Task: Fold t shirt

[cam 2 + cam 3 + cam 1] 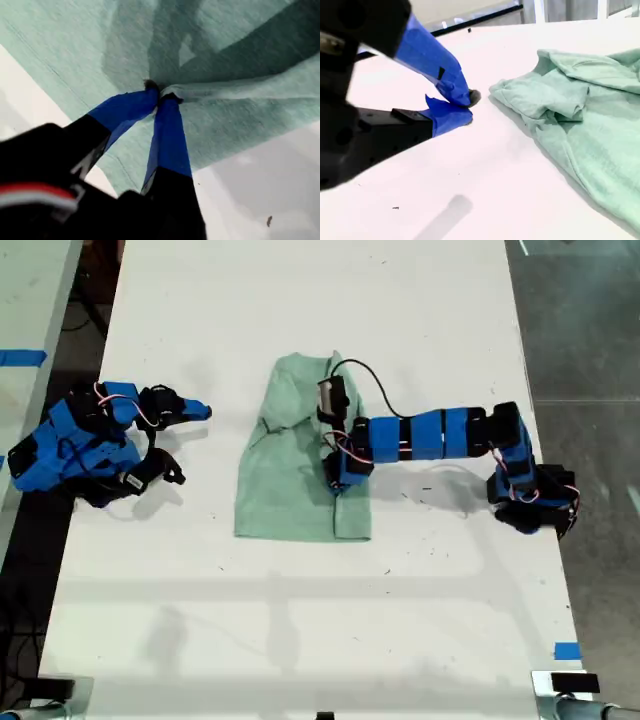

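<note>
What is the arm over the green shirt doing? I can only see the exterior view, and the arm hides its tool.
Observer: The first wrist view shows the first tool shut, pinching a raised fold of the t shirt.
Operator: Is the other arm holding anything?
Observer: No. In the second wrist view the second tool is shut on nothing, with bare white table between it and the shirt.
</note>
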Robot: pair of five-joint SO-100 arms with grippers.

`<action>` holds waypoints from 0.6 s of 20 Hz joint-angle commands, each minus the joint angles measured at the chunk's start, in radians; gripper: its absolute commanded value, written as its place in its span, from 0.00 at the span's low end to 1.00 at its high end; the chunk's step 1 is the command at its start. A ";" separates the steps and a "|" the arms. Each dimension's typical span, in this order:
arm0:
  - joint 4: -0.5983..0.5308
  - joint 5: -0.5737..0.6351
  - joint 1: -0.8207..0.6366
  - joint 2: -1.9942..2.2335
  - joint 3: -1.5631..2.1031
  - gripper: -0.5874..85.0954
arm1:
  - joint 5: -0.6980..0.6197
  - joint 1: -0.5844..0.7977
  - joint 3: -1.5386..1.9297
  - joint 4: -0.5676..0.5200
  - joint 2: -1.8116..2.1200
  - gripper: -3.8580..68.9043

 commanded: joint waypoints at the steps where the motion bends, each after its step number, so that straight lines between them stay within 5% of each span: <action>1: -0.009 -0.011 0.006 0.006 -0.005 0.01 | -0.023 -0.005 -0.069 -0.049 -0.018 0.08; 2: -0.009 -0.011 0.006 0.006 -0.005 0.01 | -0.029 -0.006 -0.069 -0.057 -0.026 0.11; 4: -0.009 -0.011 0.006 0.006 -0.005 0.01 | -0.034 -0.014 -0.091 -0.021 -0.020 0.32; 12: -0.009 -0.011 0.006 0.006 -0.005 0.01 | 0.029 -0.014 -0.103 0.319 0.258 0.31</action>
